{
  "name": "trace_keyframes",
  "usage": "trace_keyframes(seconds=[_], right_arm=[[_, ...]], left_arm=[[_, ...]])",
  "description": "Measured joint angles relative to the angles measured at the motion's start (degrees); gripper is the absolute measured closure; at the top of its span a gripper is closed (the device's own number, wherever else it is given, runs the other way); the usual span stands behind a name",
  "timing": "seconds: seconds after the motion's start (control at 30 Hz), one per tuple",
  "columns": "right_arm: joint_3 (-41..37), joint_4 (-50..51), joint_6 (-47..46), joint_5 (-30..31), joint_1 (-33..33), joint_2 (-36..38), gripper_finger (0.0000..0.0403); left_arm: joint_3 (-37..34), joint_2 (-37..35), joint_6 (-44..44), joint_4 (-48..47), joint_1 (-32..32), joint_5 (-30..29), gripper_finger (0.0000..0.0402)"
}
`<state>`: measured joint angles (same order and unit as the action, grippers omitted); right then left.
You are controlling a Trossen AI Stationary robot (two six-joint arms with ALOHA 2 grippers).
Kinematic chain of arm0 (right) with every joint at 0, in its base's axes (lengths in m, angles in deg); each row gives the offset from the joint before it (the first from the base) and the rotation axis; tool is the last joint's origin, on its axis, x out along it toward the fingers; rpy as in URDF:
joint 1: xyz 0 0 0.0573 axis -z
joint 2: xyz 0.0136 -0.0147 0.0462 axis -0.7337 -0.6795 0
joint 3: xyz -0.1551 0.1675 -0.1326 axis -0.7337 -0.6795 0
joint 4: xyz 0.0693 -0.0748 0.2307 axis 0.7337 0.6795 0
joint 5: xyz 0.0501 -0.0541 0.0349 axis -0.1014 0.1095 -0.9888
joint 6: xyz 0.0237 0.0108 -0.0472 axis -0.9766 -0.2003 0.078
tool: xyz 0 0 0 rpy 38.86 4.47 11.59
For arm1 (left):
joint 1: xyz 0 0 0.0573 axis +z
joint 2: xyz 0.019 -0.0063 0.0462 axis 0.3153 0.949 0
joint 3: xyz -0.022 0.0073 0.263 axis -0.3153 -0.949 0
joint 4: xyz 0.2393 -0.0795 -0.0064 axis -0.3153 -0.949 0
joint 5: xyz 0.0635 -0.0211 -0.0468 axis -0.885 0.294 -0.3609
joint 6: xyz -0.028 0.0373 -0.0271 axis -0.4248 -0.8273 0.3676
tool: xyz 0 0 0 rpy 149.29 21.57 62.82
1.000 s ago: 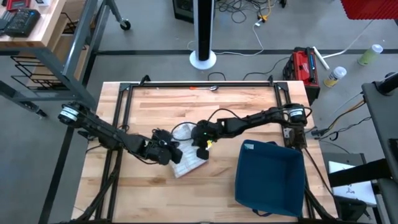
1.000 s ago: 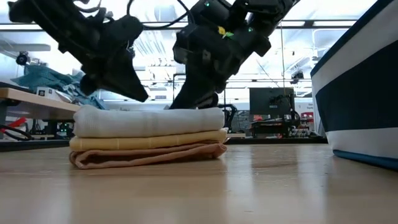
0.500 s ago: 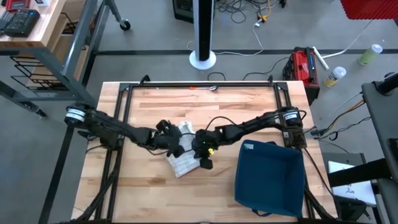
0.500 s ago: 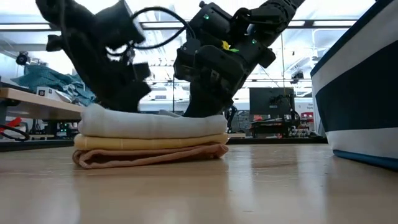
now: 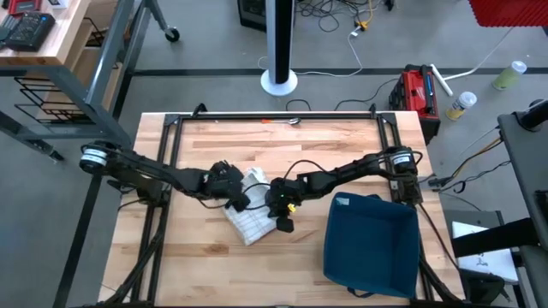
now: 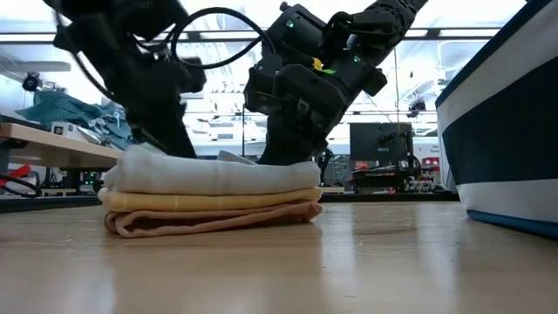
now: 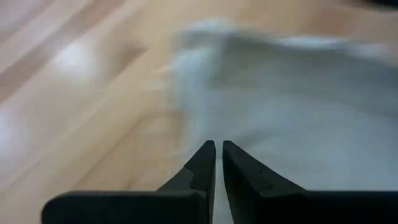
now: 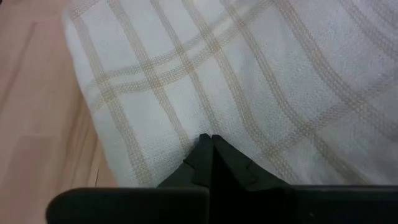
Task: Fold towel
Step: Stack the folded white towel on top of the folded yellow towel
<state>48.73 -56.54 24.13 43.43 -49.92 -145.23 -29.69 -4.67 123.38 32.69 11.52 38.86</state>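
We see the folded checked towel (image 5: 250,218) lying mid-desk (image 5: 205,265) on a stack, its long axis running diagonally from the left arm's side toward the front. Only the right end effector rests on top of it, at its right edge; the left end effector (image 5: 242,202) is moving just above its rear-left end. Both are clenched, neither visibly pinching cloth, so we judge either arm near enough for a pressing move.

A robotics lab or workshop. Cables (image 5: 330,15) trail over a bare grey floor (a red toolbox (image 5: 419,90) nearby). Monitors (image 6: 377,142) and workbenches (image 6: 52,135) fill the room behind.
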Motion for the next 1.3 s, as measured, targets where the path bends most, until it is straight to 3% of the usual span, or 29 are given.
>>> trace_keyframes(seconds=[0.17,0.27,0.53,0.8,1.03,1.17,1.3], right_arm=[[-0.02,-0.29,0.75,-0.02,0.11,0.0,0.0403],[-0.02,-0.28,1.03,0.02,0.22,0.0,0.0403],[0.0,-0.82,1.09,0.7,0.37,0.0,0.0403],[0.8,-1.36,1.09,1.6,0.59,1.3,0.0403],[5.25,-4.15,4.48,1.48,-0.18,0.53,0.0403],[8.26,-11.57,3.81,-2.08,-0.85,-3.0,0.0403],[13.78,-14.97,1.46,-9.68,-1.81,-9.56,0.0403]], left_arm=[[0.05,-0.72,-12.33,6.48,-2.77,13.73,0.0381],[-0.3,0.03,-14.7,4.06,-4.62,16.34,0.0381],[-1.27,-0.99,-6.78,-6.25,-4.74,10.84,0.0381],[-0.53,-8.15,-3.35,-4.56,-5.84,12.31,0.0381],[-0.46,-8.99,0.12,-8.28,-10.48,13.51,0.0381],[-0.75,-6.36,2.03,-8.66,-11.23,10.83,0.0381],[-1.48,-2.93,2.82,-8.65,-11.23,5.31,0.0381]])
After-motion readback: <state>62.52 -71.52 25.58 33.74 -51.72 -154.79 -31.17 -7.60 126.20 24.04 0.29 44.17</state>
